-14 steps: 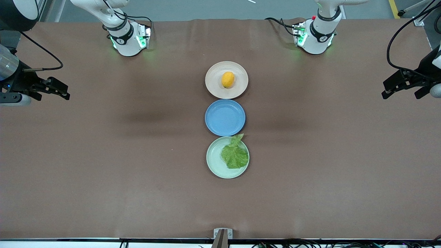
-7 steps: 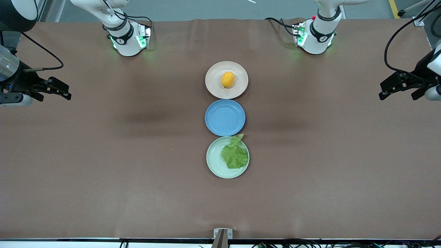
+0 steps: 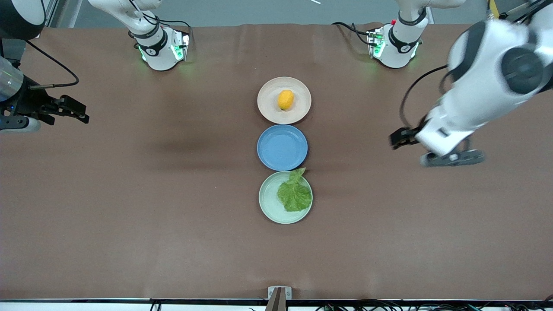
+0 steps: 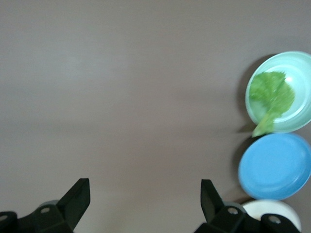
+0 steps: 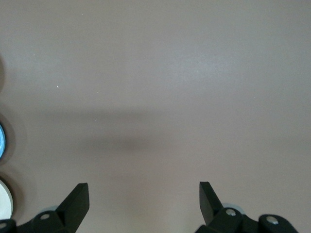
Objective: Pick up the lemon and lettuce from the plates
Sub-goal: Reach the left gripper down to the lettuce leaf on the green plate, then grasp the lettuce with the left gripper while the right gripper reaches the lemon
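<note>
My fingers (image 4: pixel 77 196) on the left gripper (image 4: pixel 145 194) are spread wide with nothing between them, and the same is true of my right gripper (image 5: pixel 144 194), whose fingers (image 5: pixel 77 196) are also wide apart over bare table.

From the front, my left gripper (image 3: pixel 399 139) hangs over the brown table (image 3: pixel 129 216) toward the left arm's end, level with the blue plate (image 3: pixel 282 147) but well apart from it. My right gripper (image 3: pixel 75 113) waits over the right arm's end. Three plates lie in a line at the table's middle. The lemon (image 3: pixel 285 99) sits on the beige-pink plate (image 3: pixel 268 101), farthest from the camera. The blue plate lies between. The lettuce (image 3: pixel 294 193) lies on the mint green plate (image 3: pixel 270 201), nearest the camera, one tip reaching over the rim to the blue plate.

My left wrist view shows the lettuce (image 4: pixel 272 97) on the mint green plate (image 4: pixel 299 65), the blue plate (image 4: pixel 276 166) beside it, and an edge of the beige-pink plate (image 4: pixel 272 208).

My right wrist view shows mostly bare table (image 5: pixel 170 87), with slivers of the blue plate (image 5: pixel 2 141) and the beige-pink plate (image 5: pixel 5 200) at its edge.
</note>
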